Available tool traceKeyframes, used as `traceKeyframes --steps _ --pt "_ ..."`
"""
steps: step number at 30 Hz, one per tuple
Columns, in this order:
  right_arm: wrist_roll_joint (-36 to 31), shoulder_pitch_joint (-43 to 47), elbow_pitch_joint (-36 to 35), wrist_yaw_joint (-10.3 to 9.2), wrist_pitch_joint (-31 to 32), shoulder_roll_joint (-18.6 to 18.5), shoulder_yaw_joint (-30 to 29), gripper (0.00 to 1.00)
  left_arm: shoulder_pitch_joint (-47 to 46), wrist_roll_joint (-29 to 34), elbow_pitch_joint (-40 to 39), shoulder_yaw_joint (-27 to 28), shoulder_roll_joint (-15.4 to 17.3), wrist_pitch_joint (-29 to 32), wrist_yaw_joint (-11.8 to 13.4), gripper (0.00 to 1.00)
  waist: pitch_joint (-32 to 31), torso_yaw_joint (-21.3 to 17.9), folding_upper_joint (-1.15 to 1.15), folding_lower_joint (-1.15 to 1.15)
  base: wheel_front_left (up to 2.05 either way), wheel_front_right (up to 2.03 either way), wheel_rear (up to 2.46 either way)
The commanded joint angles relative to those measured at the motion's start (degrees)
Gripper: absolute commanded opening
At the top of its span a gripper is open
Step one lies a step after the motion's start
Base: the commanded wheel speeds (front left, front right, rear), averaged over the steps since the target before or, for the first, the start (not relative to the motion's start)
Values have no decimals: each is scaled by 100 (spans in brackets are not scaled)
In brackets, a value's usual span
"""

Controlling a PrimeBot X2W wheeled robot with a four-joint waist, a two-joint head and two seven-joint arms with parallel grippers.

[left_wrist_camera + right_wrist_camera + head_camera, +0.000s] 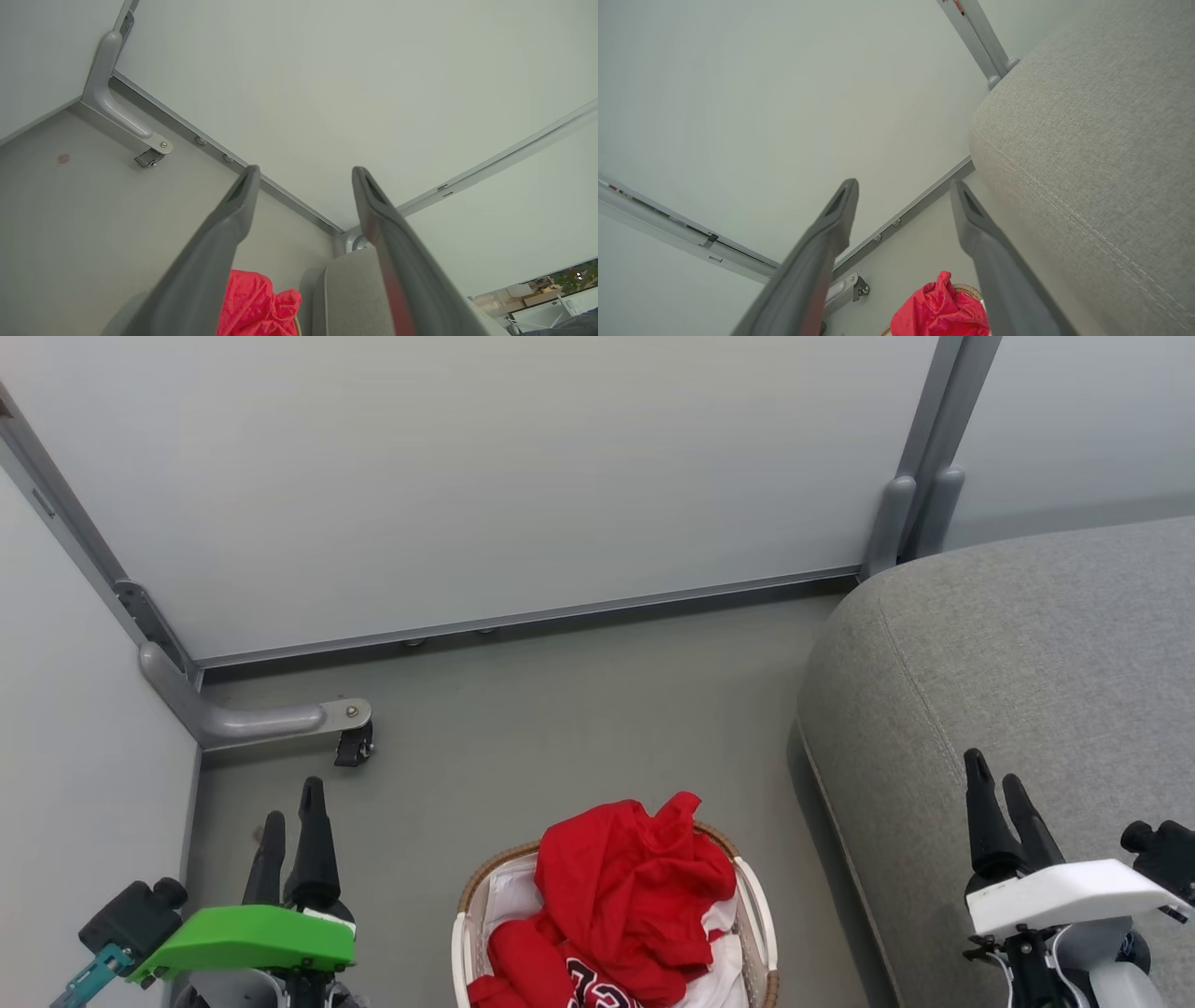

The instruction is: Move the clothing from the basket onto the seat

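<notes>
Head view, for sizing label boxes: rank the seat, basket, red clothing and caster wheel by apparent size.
1. seat, largest.
2. basket and clothing: about alike, both cut off by the bottom edge, so unranked.
3. caster wheel, smallest.

Your head view looks down from above; your wrist views look forward, low, both catching clothing (261, 301), seat (1087, 140).
</notes>
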Motion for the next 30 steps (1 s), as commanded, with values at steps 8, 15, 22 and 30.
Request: traceKeyframes --steps 8,15,22,30 --pt "-909 71 -112 2 -182 -46 143 100 104 926 60 -143 49 -174 44 100 -10 14 0 0 0 0 0" --pt "-1432 100 -23 2 -291 -52 237 100 150 1386 182 -216 52 -283 72 100 -14 27 0 0 0 0 0" --pt "-1885 116 59 2 -399 -57 264 100 181 1748 268 -276 56 -389 99 100 -21 39 0 0 0 0 0" --pt "-2380 128 83 3 -514 -62 301 100 201 2139 387 -330 61 -504 101 100 -27 51 0 0 0 0 0"
